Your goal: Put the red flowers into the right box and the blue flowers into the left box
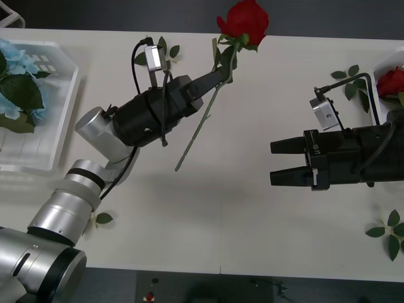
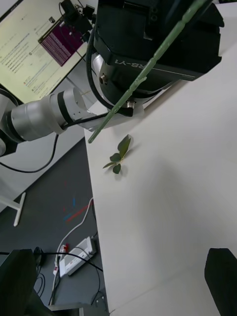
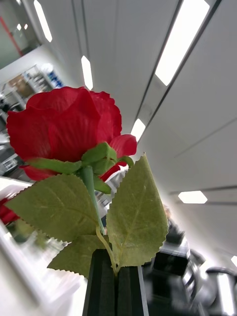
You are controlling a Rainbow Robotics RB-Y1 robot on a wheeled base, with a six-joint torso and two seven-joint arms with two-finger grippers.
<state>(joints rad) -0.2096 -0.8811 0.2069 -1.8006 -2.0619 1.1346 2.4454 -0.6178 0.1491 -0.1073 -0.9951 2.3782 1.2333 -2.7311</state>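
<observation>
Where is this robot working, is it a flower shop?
Probably not: it looks like an office or lab. A computer screen glows beside the white table, cables and a power strip lie on the floor, and long ceiling lights run overhead.

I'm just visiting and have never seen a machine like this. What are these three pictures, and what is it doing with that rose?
It is a two-armed robot sorting fake flowers. One camera looks down on the white table; the others sit on each wrist. The left gripper is shut on a red rose, lifted off the table. The right gripper waits open nearby. The left box holds blue flowers; the right box holds another red rose. Loose leaf sprigs lie around.
</observation>
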